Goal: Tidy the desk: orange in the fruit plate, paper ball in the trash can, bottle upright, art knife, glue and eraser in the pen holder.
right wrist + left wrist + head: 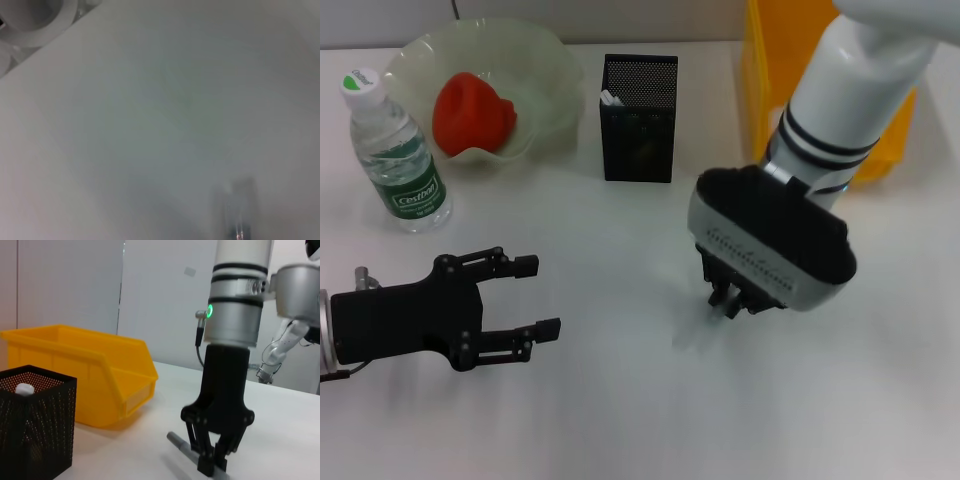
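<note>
My right gripper (730, 298) points down at the table in front of the black mesh pen holder (640, 118). Its fingers (220, 452) are shut on a thin grey art knife (181, 444) that is held just above the table. My left gripper (535, 298) rests open and empty at the near left. The bottle (395, 150) stands upright at the far left. The orange (470, 110) sits in the pale green fruit plate (545, 70). A white item (23, 388) shows inside the pen holder (35, 425); I cannot tell what it is. The paper ball is out of view.
The yellow bin (765, 90) stands at the back right, behind my right arm; it also shows as the yellow bin (85, 372) beside the pen holder. Bare white table lies between the two grippers.
</note>
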`<action>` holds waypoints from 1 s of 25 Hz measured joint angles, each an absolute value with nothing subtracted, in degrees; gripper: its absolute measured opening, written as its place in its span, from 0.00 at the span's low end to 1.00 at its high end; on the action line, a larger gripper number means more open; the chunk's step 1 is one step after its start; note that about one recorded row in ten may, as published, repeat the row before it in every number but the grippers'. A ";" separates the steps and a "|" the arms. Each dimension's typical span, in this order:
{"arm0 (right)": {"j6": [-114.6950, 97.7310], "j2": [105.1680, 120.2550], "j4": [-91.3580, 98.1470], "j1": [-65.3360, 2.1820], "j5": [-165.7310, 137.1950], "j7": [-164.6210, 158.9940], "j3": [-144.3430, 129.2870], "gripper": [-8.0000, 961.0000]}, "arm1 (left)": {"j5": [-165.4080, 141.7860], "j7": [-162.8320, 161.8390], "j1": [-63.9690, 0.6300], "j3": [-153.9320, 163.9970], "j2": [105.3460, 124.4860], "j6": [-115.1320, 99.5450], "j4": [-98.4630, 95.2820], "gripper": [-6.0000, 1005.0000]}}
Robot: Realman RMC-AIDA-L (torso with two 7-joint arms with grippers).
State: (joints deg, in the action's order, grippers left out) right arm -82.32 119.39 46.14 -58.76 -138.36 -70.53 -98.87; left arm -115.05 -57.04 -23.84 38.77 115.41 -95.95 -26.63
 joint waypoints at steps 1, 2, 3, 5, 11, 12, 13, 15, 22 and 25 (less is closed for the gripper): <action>-83.07 119.30 47.32 -58.27 -138.68 -70.72 -97.97 0.16 | -115.05 -57.04 -23.77 38.76 115.45 -95.97 -26.63 0.80; -84.17 119.26 48.54 -57.81 -139.16 -70.86 -96.44 0.16 | -115.05 -57.04 -23.77 38.76 115.45 -95.97 -26.63 0.80; -85.52 119.23 49.61 -57.49 -139.83 -70.96 -94.39 0.16 | -115.05 -57.04 -23.75 38.71 115.49 -95.99 -26.63 0.80; -87.45 119.23 50.61 -57.30 -140.52 -70.97 -90.54 0.16 | -115.05 -56.88 -23.71 38.39 115.59 -96.18 -26.63 0.80; -89.93 119.05 50.78 -56.40 -140.71 -70.77 -77.37 0.15 | -114.99 -56.78 -23.56 37.58 115.70 -97.05 -26.63 0.80; -89.93 119.05 50.78 -56.40 -140.71 -70.77 -77.37 0.15 | -114.99 -56.76 -23.49 37.54 115.71 -97.05 -26.62 0.80; -89.96 119.05 50.82 -55.95 -140.55 -70.61 -75.35 0.15 | -114.98 -56.75 -23.45 37.51 115.73 -97.05 -26.58 0.80; -90.00 119.05 50.80 -55.02 -139.85 -70.01 -71.42 0.15 | -114.97 -56.80 -23.41 37.41 115.75 -97.05 -26.44 0.80; -89.22 118.92 48.67 -49.84 -128.94 -65.97 -60.78 0.15 | -114.94 -56.88 -23.07 36.09 116.67 -97.09 -26.19 0.80; -87.50 118.89 45.94 -47.44 -122.91 -64.74 -59.64 0.15 | -114.90 -56.80 -23.00 35.90 117.08 -97.14 -26.19 0.80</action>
